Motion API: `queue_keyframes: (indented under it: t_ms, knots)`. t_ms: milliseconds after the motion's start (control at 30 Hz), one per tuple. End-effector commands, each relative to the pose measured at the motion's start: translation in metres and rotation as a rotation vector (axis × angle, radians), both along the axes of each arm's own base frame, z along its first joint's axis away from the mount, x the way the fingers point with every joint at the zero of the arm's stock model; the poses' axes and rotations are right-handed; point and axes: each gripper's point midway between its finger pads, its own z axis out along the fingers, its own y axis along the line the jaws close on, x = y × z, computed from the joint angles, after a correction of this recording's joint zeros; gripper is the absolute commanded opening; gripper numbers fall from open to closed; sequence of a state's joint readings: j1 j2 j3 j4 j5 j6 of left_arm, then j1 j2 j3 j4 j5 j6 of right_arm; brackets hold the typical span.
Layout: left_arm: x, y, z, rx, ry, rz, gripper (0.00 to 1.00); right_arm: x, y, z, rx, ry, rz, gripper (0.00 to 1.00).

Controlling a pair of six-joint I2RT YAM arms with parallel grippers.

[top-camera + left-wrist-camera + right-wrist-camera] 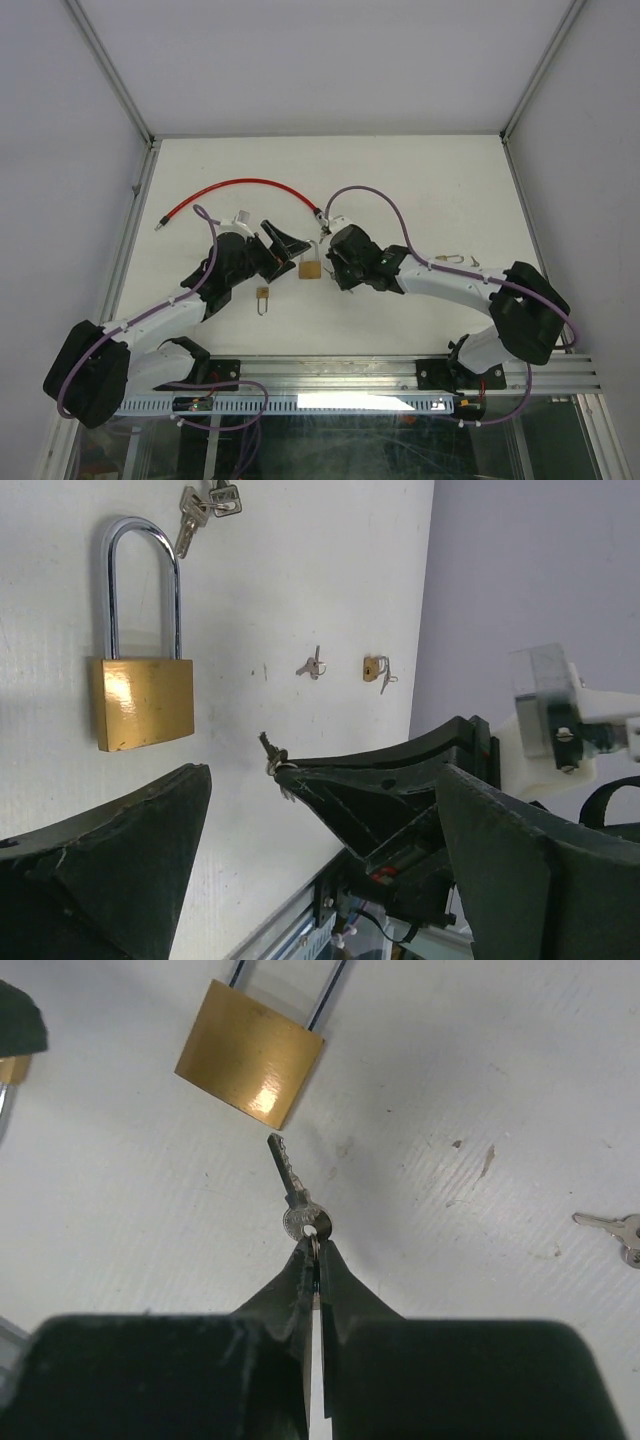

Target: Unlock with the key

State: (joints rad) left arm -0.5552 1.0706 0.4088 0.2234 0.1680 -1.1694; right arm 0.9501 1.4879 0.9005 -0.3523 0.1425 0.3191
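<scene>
A brass padlock [311,268] with a steel shackle lies flat in the middle of the white table, and shows in both wrist views [143,700] [250,1055]. My right gripper [328,262] [315,1245] is shut on the head of a small silver key [294,1192]. The key's blade points at the padlock's bottom edge and stops a short way from it. My left gripper [289,254] [322,775] stands open just left of the padlock, nothing between its fingers [110,860]. In the left wrist view the key [270,752] pokes out from the right gripper's tip.
A smaller brass padlock [263,296] lies near the left arm. A red cable [240,186] curves across the back. Loose keys [462,260] lie to the right, and more keys [205,505] rest by the shackle's top. The table's metal rail [340,375] runs along the front.
</scene>
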Motion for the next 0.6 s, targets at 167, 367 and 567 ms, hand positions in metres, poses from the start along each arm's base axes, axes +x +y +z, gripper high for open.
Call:
queue_keyframes:
  t_ms: [167,367,567]
  knots:
    - [0.003,-0.017,0.014,-0.085,-0.052,-0.064,0.92,0.013,0.035,0.059,0.301,-0.122,-0.058,0.00]
    - [0.006,-0.030,0.013,-0.078,-0.070,-0.098,0.85,0.011,0.045,0.071,0.391,-0.128,-0.067,0.00]
    - [0.010,-0.036,0.017,-0.078,-0.119,-0.106,0.70,0.009,0.052,0.075,0.419,-0.126,-0.063,0.00]
